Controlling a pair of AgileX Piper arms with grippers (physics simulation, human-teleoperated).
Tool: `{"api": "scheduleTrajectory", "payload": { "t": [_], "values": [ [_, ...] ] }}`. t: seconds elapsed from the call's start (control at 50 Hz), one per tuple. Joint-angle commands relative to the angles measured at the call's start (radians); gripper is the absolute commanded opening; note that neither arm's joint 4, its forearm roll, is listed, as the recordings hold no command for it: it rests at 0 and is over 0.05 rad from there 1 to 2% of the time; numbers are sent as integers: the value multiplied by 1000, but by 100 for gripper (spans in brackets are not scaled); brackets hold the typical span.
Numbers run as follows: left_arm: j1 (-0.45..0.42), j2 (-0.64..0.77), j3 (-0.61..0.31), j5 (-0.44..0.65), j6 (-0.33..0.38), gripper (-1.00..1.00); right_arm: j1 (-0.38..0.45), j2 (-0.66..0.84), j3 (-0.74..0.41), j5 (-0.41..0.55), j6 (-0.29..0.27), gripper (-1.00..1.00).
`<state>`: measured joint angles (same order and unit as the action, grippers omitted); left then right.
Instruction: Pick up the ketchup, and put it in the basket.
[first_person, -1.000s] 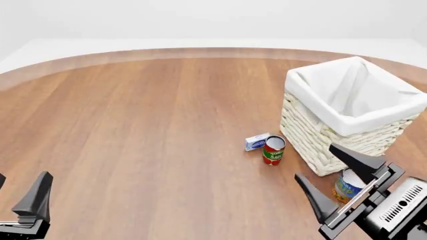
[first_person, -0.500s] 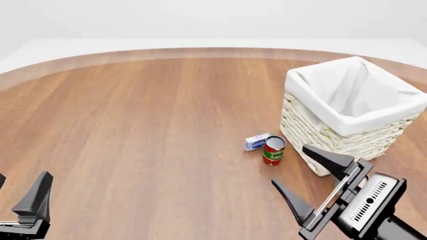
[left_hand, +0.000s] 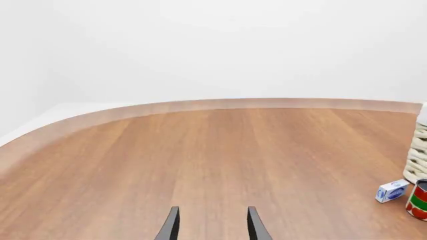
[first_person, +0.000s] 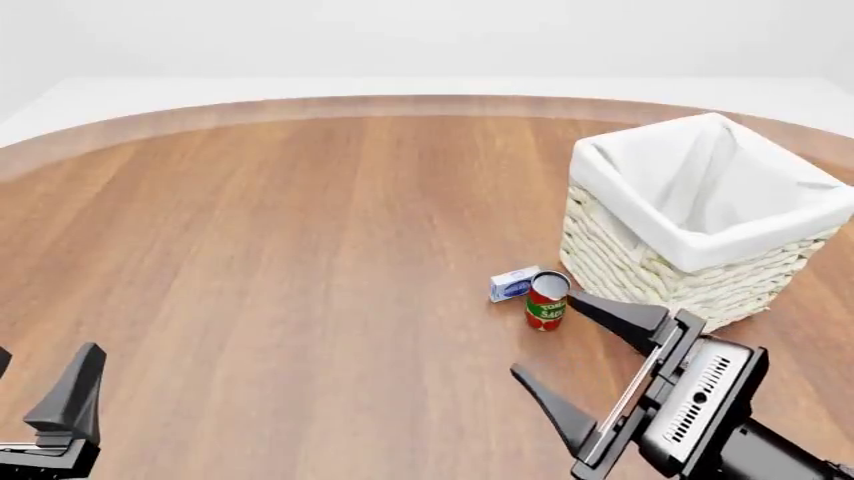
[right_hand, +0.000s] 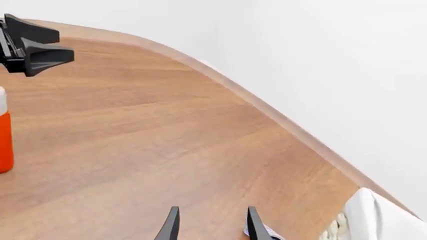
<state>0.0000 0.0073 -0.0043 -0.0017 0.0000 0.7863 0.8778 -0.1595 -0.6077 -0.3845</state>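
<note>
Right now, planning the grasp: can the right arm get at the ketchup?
Probably yes: the ketchup stands on bare table, nothing between it and the open right gripper.

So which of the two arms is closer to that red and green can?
The right. Its gripper hangs open a clear gap away from the red and green can, while the left gripper sits far across the table.

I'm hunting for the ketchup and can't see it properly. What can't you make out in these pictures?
Ketchup: right wrist view, only a red sliver with white top; the picture's edge cuts it. Front view: not seen.
Red-and-green can: left wrist view, cut by the edge.
Basket floor: front view, hidden by its own liner.
</note>
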Motion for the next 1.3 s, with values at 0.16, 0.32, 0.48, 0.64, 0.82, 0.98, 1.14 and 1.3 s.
{"api": "scheduleTrajectory", "payload": {
  "t": [0.16,0.32,0.48,0.64,0.82,0.98,1.14,1.3],
  "values": [
    [0,0,0,0,0,100,61,80,-33,-19,-9,100],
    [0,0,0,0,0,100,108,140,-49,-36,-16,100],
    [0,0,0,0,0,100,155,224,-90,-41,-10,100],
    [0,0,0,0,0,100,206,270,-140,-20,17,100],
    [0,0,0,0,0,100,263,327,-204,22,127,100],
    [0,0,0,0,0,100,319,346,-247,53,203,100],
    [0,0,0,0,0,100,355,359,-275,69,240,100],
    [0,0,0,0,0,100,377,392,-305,76,251,100]
  ]
}}
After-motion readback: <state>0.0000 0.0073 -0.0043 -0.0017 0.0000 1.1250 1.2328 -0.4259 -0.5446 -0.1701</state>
